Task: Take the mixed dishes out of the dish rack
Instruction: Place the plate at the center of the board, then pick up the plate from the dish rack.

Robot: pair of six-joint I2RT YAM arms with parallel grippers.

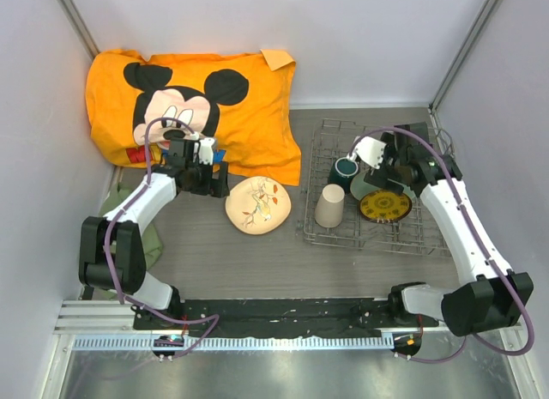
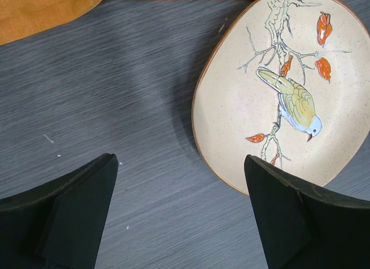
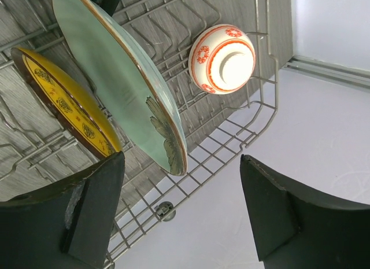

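Observation:
The cream floral plate [image 1: 257, 204] lies flat on the table left of the dish rack [image 1: 412, 236]; the left wrist view shows its bird and branch pattern [image 2: 277, 95]. My left gripper [image 1: 220, 179] [image 2: 179, 162] is open and empty, just left of that plate. In the rack stand the beige cup [image 1: 330, 206], the dark teal mug [image 1: 345, 170], and a pale-green plate [image 3: 115, 72] on edge beside a yellow-brown plate [image 1: 384, 206] [image 3: 63, 107]. The small red-orange patterned bowl [image 3: 222, 58] sits upside down at the rack's far corner. My right gripper [image 1: 367, 163] [image 3: 182, 165] is open, hovering over the plates.
An orange Mickey Mouse pillow [image 1: 197, 107] lies at the back left, its edge near the floral plate. A green cloth [image 1: 153, 240] lies by the left arm. White walls enclose the table, and the right wall runs close to the rack's wire rim [image 3: 254, 124].

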